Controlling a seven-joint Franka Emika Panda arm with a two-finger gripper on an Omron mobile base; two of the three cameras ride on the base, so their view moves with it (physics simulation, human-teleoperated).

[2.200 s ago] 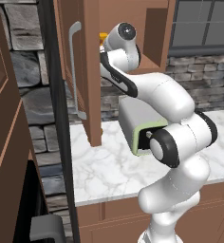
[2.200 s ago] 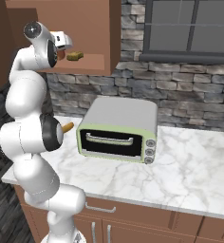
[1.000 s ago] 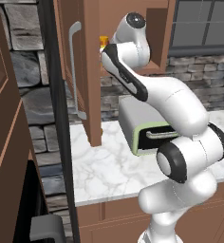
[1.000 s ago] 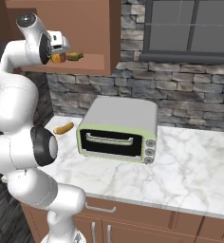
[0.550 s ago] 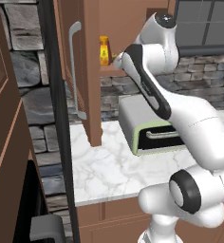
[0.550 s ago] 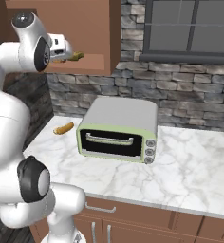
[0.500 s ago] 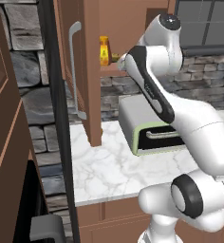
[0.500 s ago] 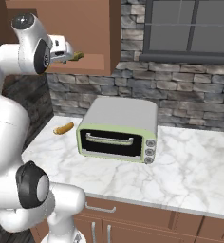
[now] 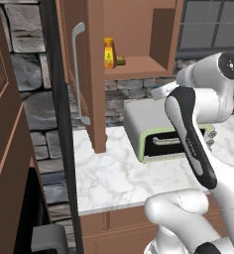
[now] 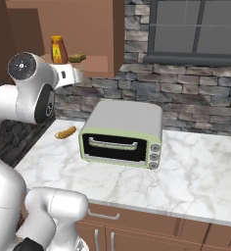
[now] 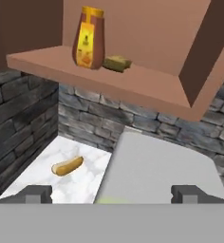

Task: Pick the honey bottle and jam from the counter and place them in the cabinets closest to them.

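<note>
The honey bottle [image 11: 88,38] stands upright on the cabinet shelf [image 11: 147,88], near the shelf's front edge and toward its left end, with a small yellowish lump [image 11: 116,63] just beside it on its right. The hand view shows a yellow label on the bottle's front, but any print on it is too small to read. That view also shows the pincer [image 11: 113,193] with its two dark fingertips [image 11: 38,192] standing wide apart and nothing between them, out in front of and below the shelf.

The left base view shows the open cabinet door [image 9: 87,74] edge-on with its long grey bar handle [image 9: 78,74]; the bottle [image 9: 108,53] shows just past the door's edge. The right base view shows the bottle [image 10: 58,49] above the arm's wrist, and the toaster oven [image 10: 122,133] sitting mid-counter with its glass door facing the counter's front edge.

A small brown roll-like thing [image 10: 65,132], possibly bread, lies on the counter [image 10: 205,176] near its left end, apart from the oven. The marble to the oven's right and along the front edge lies bare.
</note>
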